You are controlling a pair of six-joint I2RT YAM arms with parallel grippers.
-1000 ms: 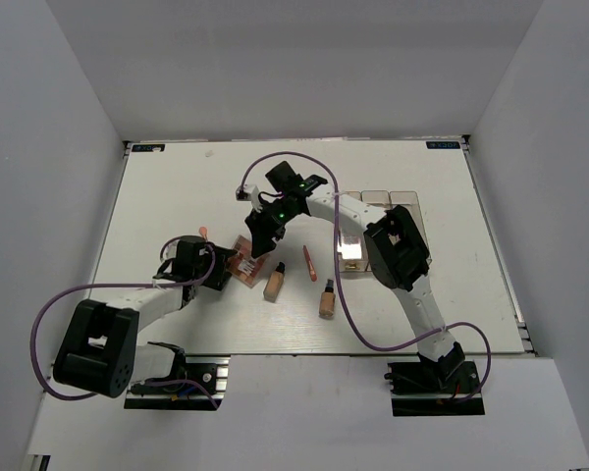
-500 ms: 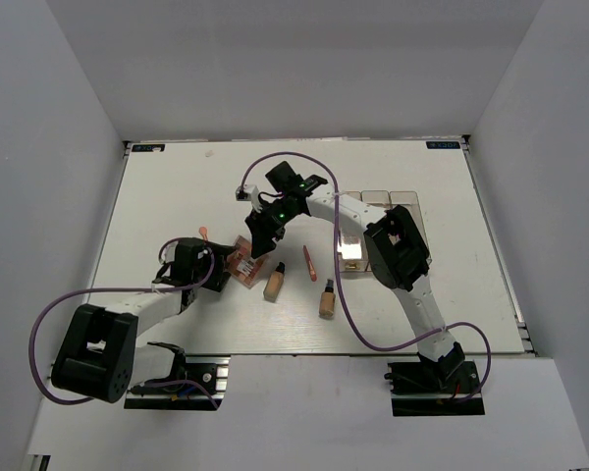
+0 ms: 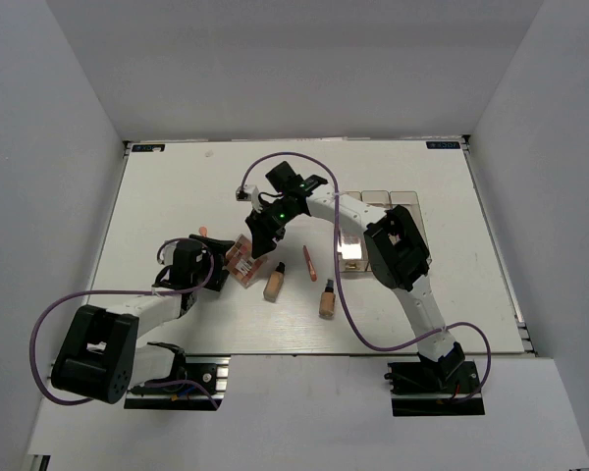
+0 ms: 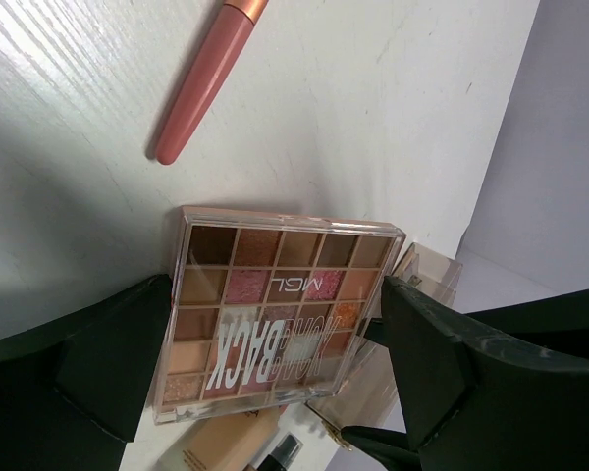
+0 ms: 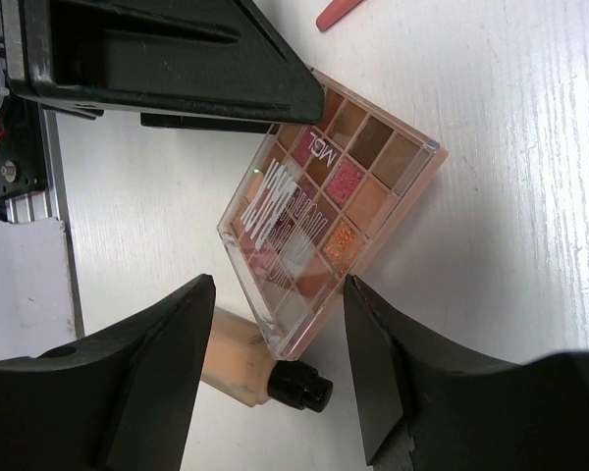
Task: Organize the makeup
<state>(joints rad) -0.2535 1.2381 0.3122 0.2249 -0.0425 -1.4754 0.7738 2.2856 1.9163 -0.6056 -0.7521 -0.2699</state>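
Observation:
An eyeshadow palette with pink and brown pans stands tilted on one edge left of centre. My left gripper is open around it, one finger at each side edge, as the left wrist view shows. A clear-cased piece is partly hidden behind the palette. My right gripper holds the palette's far corner between its fingers. One beige bottle with a black cap lies under that corner. A second bottle and a thin pink stick lie to the right.
Another pink stick lies just beyond my left gripper, and it also shows in the left wrist view. The clear three-compartment box stands at the right, partly behind my right arm. The table's front edge is close behind my left arm.
My left gripper has moved a little right and opened wider around the tilted palette. My right gripper has stayed nearly still, holding it.

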